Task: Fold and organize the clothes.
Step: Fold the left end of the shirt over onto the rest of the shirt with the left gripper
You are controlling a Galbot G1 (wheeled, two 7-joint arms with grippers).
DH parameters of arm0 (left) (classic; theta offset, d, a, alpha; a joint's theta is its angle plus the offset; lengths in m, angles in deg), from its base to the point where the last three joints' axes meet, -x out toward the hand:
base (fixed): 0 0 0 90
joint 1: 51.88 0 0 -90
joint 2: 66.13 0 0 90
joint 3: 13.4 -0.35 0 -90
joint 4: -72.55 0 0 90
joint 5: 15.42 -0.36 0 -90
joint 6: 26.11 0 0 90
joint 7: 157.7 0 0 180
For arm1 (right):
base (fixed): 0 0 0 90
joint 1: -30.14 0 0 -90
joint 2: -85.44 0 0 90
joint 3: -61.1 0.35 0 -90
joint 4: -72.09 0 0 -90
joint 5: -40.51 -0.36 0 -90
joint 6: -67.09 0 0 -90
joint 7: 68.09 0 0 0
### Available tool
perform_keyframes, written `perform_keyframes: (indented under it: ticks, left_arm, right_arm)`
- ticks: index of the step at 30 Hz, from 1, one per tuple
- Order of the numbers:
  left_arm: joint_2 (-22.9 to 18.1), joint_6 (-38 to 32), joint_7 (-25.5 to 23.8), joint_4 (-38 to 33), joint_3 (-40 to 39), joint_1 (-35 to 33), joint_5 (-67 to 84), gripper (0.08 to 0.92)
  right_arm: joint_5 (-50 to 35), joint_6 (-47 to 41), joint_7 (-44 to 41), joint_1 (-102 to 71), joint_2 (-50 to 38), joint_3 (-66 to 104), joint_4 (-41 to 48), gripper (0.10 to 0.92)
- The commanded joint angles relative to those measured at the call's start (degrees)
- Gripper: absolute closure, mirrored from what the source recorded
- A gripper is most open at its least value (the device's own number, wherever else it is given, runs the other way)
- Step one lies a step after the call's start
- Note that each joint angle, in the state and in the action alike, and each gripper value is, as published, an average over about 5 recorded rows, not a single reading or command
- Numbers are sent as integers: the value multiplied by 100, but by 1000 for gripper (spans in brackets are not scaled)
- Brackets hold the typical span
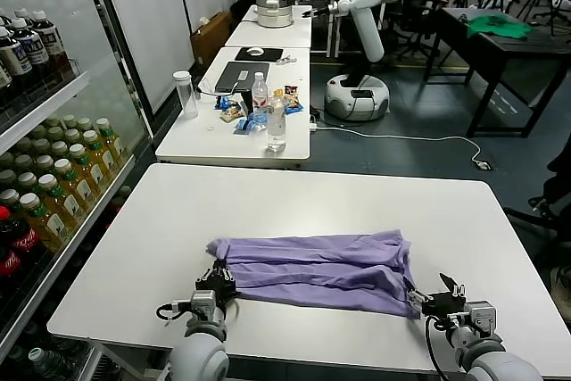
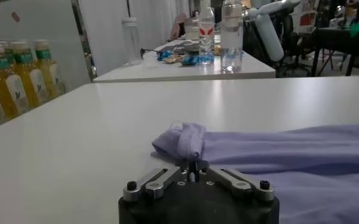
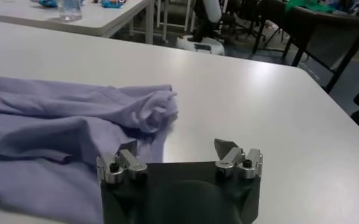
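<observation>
The lavender T-shirt [image 1: 312, 269] lies folded into a long band across the near part of the white table [image 1: 294, 198]. My left gripper [image 1: 217, 281] is at the shirt's left end. In the left wrist view it [image 2: 193, 165] is shut, its fingertips pinching the edge of the shirt [image 2: 277, 146]. My right gripper [image 1: 435, 297] is at the shirt's near right corner. In the right wrist view it [image 3: 178, 149] is open. One finger [image 3: 129, 152] rests over the shirt [image 3: 63, 122] and the other [image 3: 227, 148] is over bare table.
A drinks shelf [image 1: 53, 194] stands close on the left. Beyond the table stands a second white table [image 1: 245, 136] with bottles and snacks. Farther back are another robot [image 1: 366, 6] and a dark table with a green cloth [image 1: 498, 26].
</observation>
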Motion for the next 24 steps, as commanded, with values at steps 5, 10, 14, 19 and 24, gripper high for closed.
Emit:
perform_keyframes:
  ticks: [5,10,14,19,24]
  left_arm:
    - [1599,0,-459,-375,1475,312,1141,871]
    - [1880,247,-568,-771,1962,360,2323,871]
    - [1667,340,-547,-1499,1902,259,3445,871]
    - [1010,299,-464,-2198,1333,207,4467,871]
    - [337,185,-343,-2231,750,380,5074,871]
  right_arm:
    - [-8,3,6,-10,0,15,-43,203]
    - [-2,3,10,-27,19,12,-84,203]
    - [17,2,14,-57,42,8,-105,203]
    - [60,3,14,-101,65,-1,-131,203]
    - [113,11,9,-141,79,-3,-150,203]
